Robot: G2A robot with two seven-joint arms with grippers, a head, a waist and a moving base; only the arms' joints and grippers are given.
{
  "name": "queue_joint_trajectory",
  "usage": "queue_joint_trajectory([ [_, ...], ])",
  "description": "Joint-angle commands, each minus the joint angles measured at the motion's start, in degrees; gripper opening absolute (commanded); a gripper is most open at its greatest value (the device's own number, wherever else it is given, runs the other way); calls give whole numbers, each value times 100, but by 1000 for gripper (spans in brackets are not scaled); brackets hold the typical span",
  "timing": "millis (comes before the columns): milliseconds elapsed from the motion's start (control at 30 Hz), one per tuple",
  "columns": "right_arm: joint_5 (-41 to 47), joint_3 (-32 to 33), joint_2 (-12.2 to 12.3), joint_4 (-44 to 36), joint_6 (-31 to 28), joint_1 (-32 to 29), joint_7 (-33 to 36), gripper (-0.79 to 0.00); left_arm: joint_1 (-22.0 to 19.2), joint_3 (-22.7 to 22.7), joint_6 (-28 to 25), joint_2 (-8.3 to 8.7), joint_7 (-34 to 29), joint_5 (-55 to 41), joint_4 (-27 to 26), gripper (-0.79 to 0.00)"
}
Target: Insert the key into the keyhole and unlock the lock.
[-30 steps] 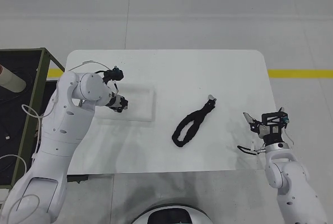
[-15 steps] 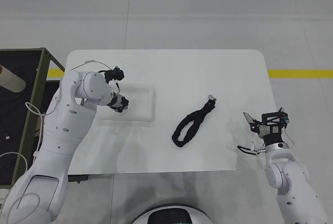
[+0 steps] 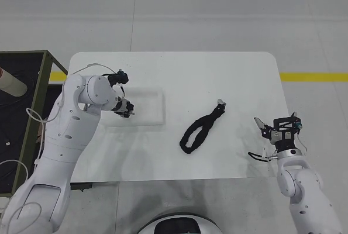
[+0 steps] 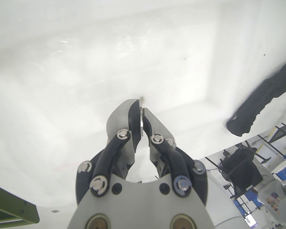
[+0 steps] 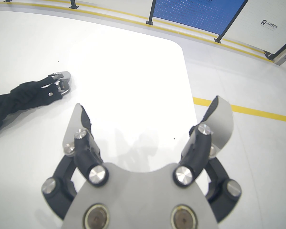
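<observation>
A black sleeved cable lock [image 3: 200,132] lies looped in the middle of the white table [image 3: 232,76], its metal lock head [image 5: 62,83] at the far end of the loop. My left gripper [image 4: 141,109] is shut on a thin silver key [image 4: 141,117], held edge-on between the pads, low over a shallow clear tray [image 3: 147,108] at the table's left side. The sleeved lock lies beyond the tray's edge. My right gripper [image 5: 149,109] stands open with nothing in it near the table's right front corner [image 3: 267,143].
A dark green-framed cart [image 3: 21,99] with a cardboard roll [image 3: 4,81] stands left of the table. A yellow floor line [image 3: 320,76] runs past the right side. Blue and white barrier panels [image 5: 200,1] stand beyond the table.
The left arm and gripper have stayed nearly in place over the tray. The right arm and the lock have stayed still.
</observation>
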Motion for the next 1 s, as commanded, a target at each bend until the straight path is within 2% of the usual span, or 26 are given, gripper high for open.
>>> queue_joint_trajectory([
  [0,0,0,0,0,0,0,0,0,33,5,53,17,0,43,-53,-785],
  [300,0,0,0,0,0,0,0,0,185,-42,113,223,0,313,-495,-785],
  [467,0,0,0,0,0,0,0,0,265,-344,345,358,0,218,-826,-785],
  [667,0,0,0,0,0,0,0,0,469,-713,326,525,0,-564,-947,-785],
  [767,0,0,0,0,0,0,0,0,384,-360,278,650,0,-741,-561,-785],
  [833,0,0,0,0,0,0,0,0,177,-118,346,710,0,-1355,-185,-785],
  [967,0,0,0,0,0,0,0,0,-223,36,347,827,0,-2437,645,-785],
])
